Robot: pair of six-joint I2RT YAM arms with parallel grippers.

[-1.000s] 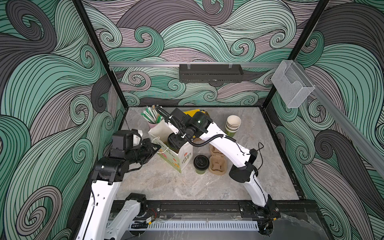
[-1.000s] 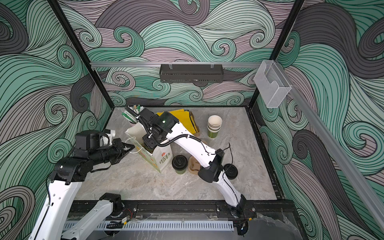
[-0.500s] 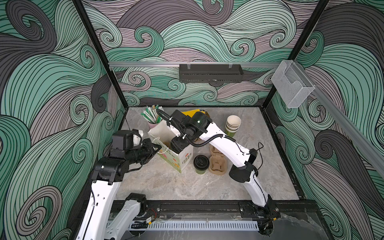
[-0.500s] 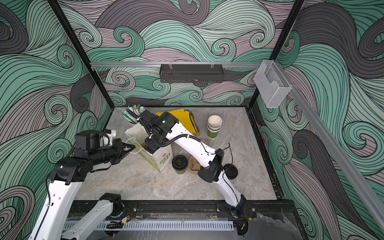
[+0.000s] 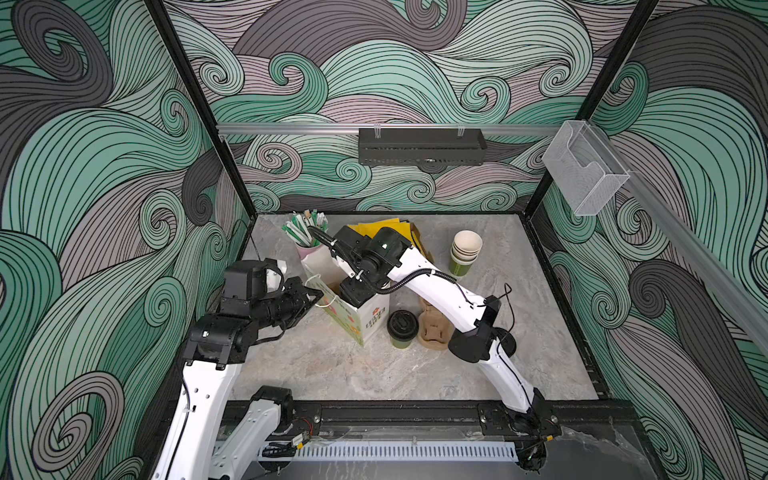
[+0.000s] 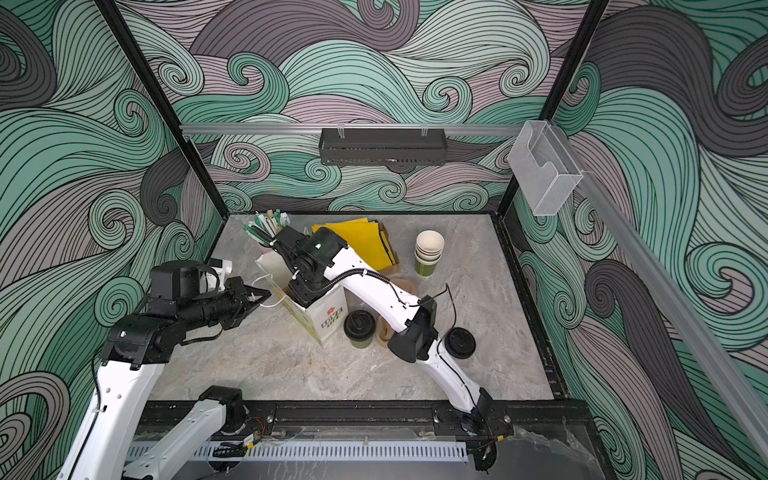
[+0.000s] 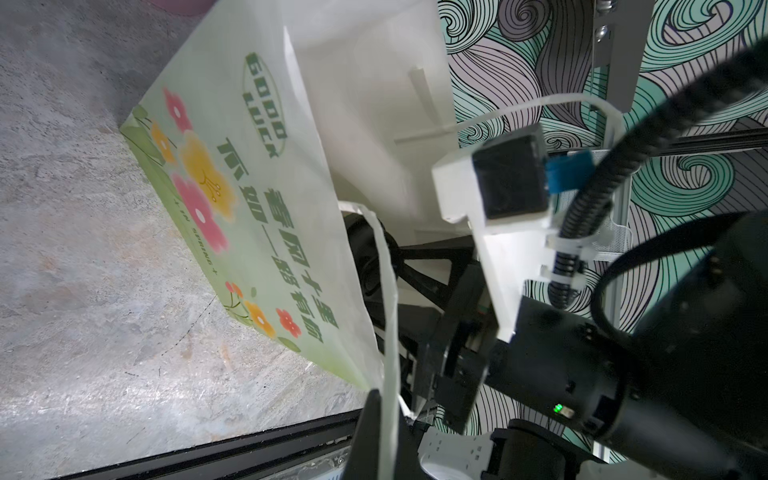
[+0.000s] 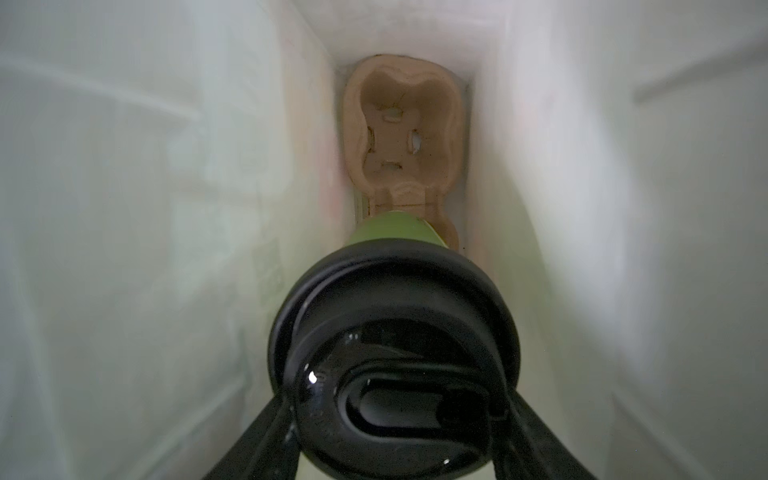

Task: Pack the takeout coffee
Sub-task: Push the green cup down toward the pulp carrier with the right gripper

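The takeout coffee (image 8: 395, 332), a green paper cup with a black sip lid, is inside the white flowered paper bag (image 5: 368, 322) (image 6: 330, 318) (image 7: 249, 187). My right gripper (image 8: 395, 419) is shut on it, one black finger (image 8: 266, 440) on each side of the lid. The cup hangs just over a brown pulp cup carrier (image 8: 403, 133) on the bag's floor. In both top views the right wrist (image 5: 359, 291) reaches down into the bag's mouth and hides the cup. My left gripper (image 7: 388, 440) (image 5: 313, 293) is shut on the bag's white handle (image 7: 384, 291), holding it out to the left.
A second lidded green cup (image 5: 402, 328) (image 6: 360, 326) stands right of the bag beside another pulp carrier (image 5: 434, 328). A loose black lid (image 6: 459, 343) lies by the right arm's elbow. At the back are stacked lidless cups (image 5: 465, 253), yellow sheets (image 6: 361, 241) and a cup of straws (image 5: 305, 232).
My right gripper has sunk slightly deeper into the bag with the cup. The left gripper has kept its hold on the handle.
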